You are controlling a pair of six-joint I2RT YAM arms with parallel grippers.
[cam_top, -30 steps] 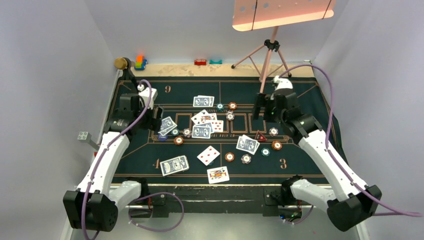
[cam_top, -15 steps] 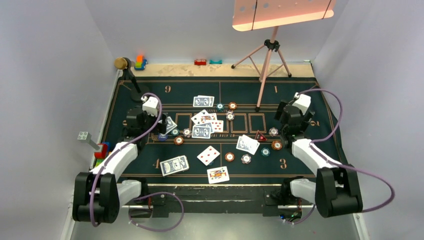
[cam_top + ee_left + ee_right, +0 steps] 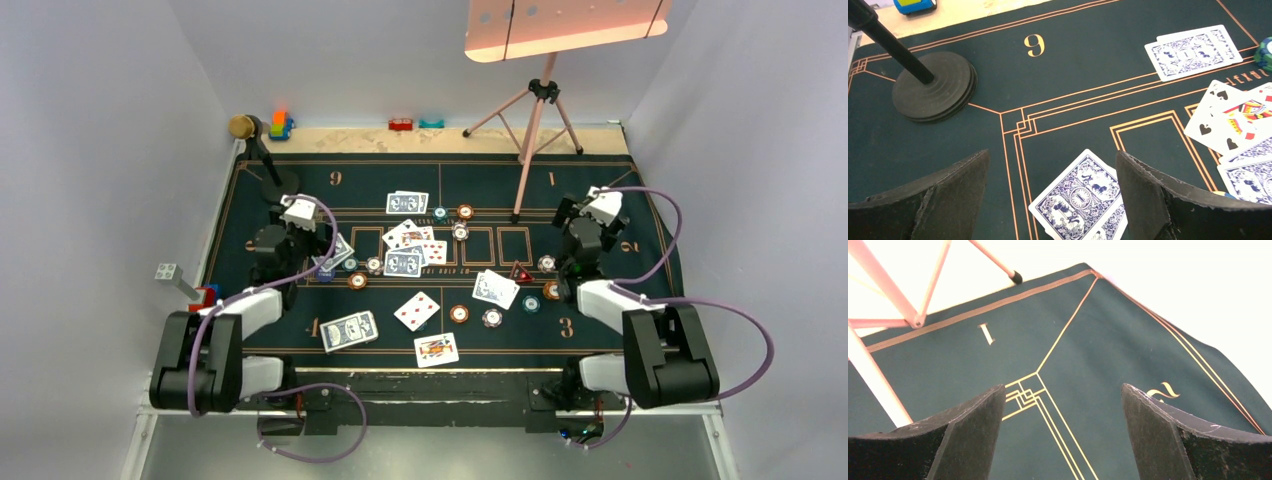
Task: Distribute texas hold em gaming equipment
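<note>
Left fingers [image 3: 943, 200] wide over card [image 3: 1080, 197]

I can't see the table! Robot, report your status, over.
Left tool open, empty, facing a face-down card. Right tool open, empty, over mat. Chips, cards scattered mid-mat. Tripod leg beside right tool.

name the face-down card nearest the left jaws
The blue-backed card just ahead of the left jaws, overlapping a second; the rest lie nearer the middle.
</note>
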